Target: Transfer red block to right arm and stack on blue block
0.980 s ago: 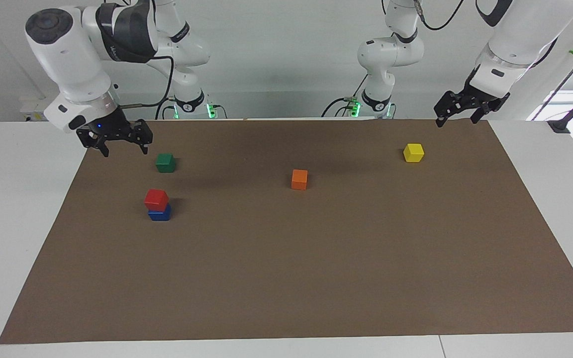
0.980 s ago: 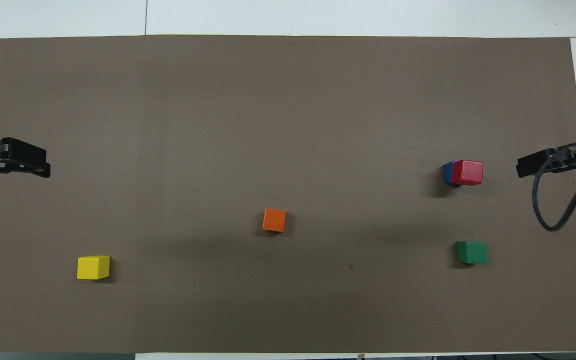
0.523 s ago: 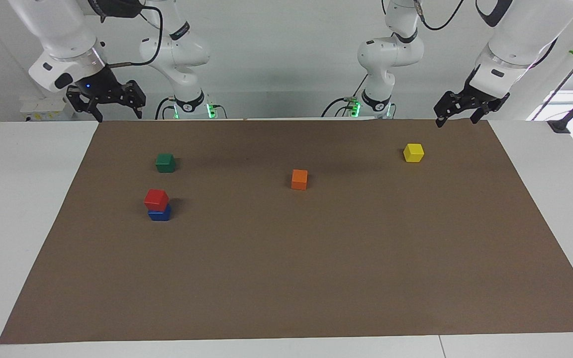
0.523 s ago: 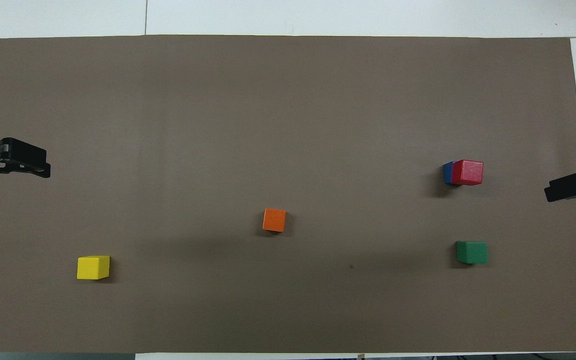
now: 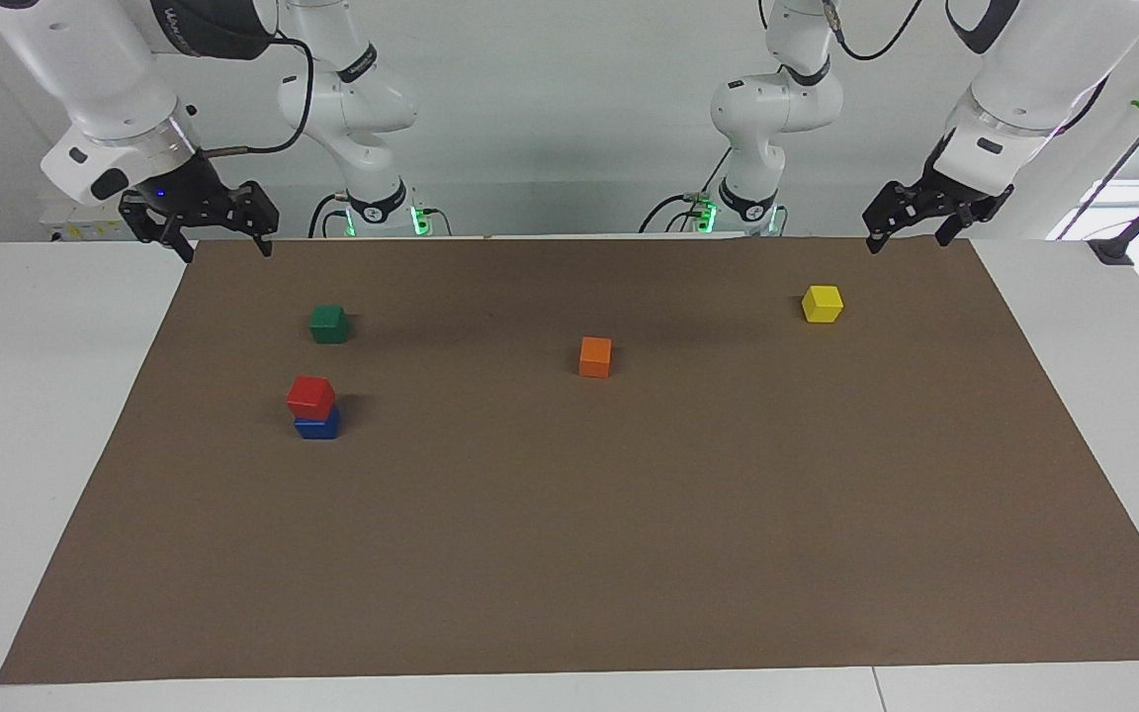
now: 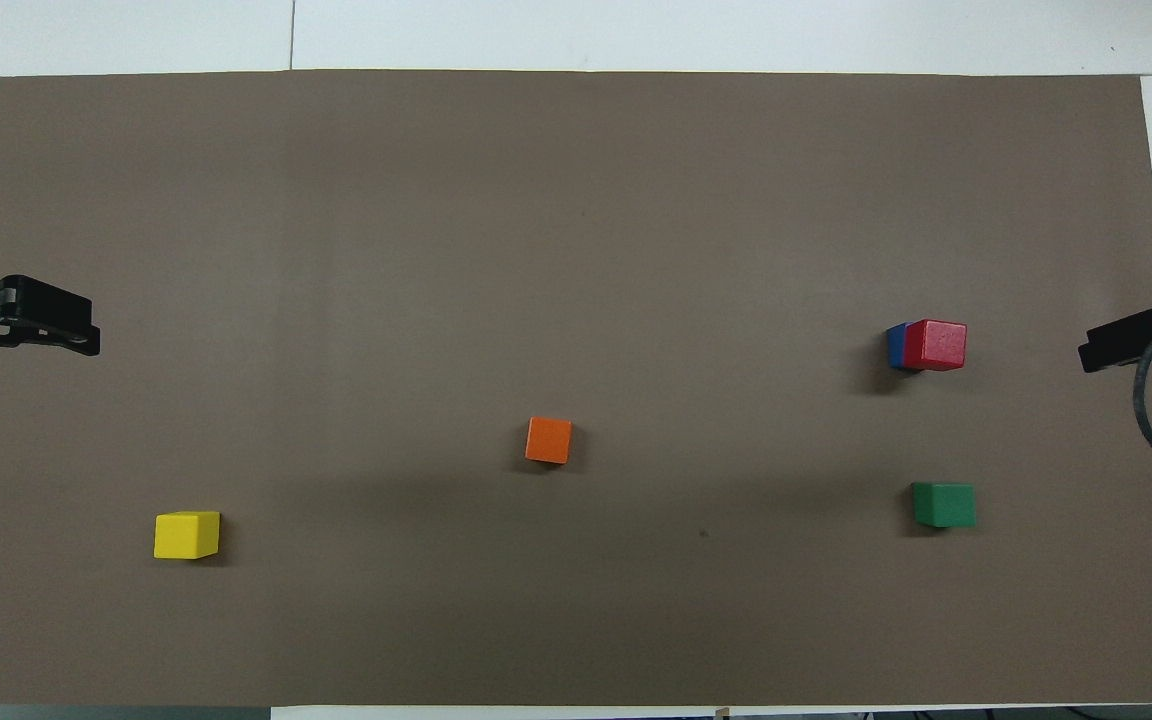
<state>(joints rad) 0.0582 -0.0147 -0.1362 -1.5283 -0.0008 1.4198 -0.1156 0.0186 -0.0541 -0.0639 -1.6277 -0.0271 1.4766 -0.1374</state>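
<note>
- The red block (image 5: 310, 397) sits on top of the blue block (image 5: 317, 426), a little askew, so a strip of blue shows at one side from above (image 6: 896, 346).
- The right gripper (image 5: 200, 220) hangs in the air over the edge of the brown mat (image 5: 569, 554) at the right arm's end of the surface; its jaws are spread apart with nothing between them. A small blue light glows on it.
- The stacked pair lies well apart from those jaws, out on the mat and clear of them.
- The green block (image 5: 328, 323) rests on the mat apart from the right jaws and the stack, touching neither.
- The left gripper (image 5: 920, 220) waits over the mat's edge at the left arm's end, its jaws also parted and empty.
- The yellow block (image 5: 822, 304) lies near the left jaws, below them on the mat.
- The orange block (image 5: 595, 357) sits about midway between the two sets of jaws, well apart from both.
</note>
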